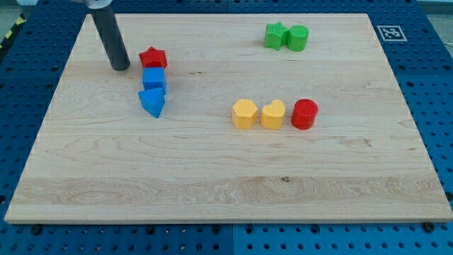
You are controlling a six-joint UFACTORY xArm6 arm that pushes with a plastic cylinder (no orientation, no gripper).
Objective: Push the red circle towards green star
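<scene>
Camera view, one frame, wooden desk (212, 177). No claw on this rig, so no spread or pinched state to report; just a dark rod, my tip (122, 68) down near the view's top left, just left of red star (153, 58), apart from it. Well away from red circle (305, 113), which sat right of centre, just beside yellow heart (273, 114), with yellow hexagon (244, 113) next along to the left. Green star (276, 35) near the view's top, touching green circle (298, 37) on its right. Blue cube (153, 78) and blue triangle-ish block (152, 102) stacked in a column under red star.

Step judged: approach, push not started. Next move probably called for travelling round the yellow pair to the circle's lower right side, then shoving up and slightly left. Risk: clipping yellow heart or green circle on the way.

Red circle: short upright cylinder, flat top, matte red, looked easy to slide.
</scene>
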